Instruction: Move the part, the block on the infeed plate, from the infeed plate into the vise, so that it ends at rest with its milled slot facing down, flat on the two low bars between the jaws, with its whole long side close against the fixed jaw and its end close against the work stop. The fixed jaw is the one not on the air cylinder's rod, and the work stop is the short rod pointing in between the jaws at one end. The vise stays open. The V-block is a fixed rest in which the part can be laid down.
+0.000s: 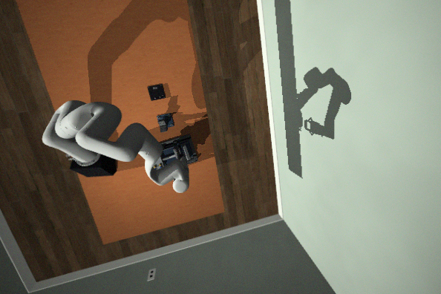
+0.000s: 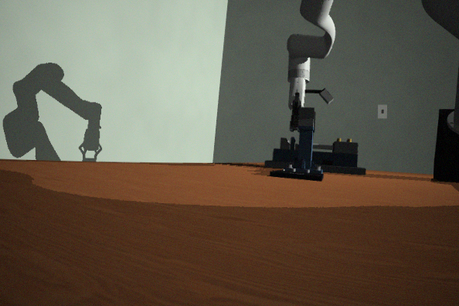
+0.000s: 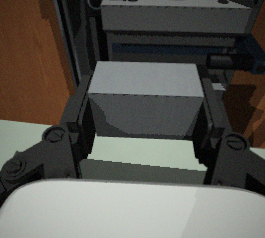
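My gripper (image 3: 144,94) is shut on the part (image 3: 144,100), a plain grey block, gripping it by its two side faces. In the wrist view the part hangs above the vise, with a grey jaw block (image 3: 176,17) beyond it and the work stop rod (image 3: 234,61) at the right. In the exterior view the part (image 2: 307,118) is held in the gripper (image 2: 299,120) above the vise (image 2: 324,156). From above, my arm's wrist covers part of the vise (image 1: 182,150). The slot is not visible. The dark infeed plate (image 1: 156,92) is empty.
The blue V-block (image 2: 304,148) on its dark base stands in front of the vise in the exterior view, and between the plate and the vise from above (image 1: 165,122). The arm's black base (image 1: 93,166) sits at the table's left side from above.
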Motion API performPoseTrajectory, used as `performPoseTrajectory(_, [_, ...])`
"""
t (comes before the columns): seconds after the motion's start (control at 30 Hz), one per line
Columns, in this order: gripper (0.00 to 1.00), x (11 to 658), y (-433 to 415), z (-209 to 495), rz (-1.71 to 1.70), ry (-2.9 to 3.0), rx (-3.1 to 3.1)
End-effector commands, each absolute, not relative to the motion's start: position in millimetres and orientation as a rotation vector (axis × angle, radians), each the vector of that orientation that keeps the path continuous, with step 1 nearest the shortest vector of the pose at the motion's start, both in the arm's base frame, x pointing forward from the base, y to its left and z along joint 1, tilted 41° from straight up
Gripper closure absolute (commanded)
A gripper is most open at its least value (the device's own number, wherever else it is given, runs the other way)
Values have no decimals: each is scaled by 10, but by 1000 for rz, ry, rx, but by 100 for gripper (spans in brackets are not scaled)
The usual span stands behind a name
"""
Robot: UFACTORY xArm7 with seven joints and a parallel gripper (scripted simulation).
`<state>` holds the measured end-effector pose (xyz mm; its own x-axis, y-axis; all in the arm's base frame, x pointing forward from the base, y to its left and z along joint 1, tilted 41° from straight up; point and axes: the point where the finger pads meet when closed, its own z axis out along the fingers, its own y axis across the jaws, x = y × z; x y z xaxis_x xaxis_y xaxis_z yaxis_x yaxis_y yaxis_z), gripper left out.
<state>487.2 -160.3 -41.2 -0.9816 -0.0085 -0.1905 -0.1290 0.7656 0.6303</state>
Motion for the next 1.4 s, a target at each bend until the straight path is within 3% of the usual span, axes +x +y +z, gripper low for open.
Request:
performPoseTrajectory(0.0, [100,4878,-1630,-400,1006,2783,-107])
performPoseTrajectory(1.37, [100,4894,-1564,-479,1007,2784,-102])
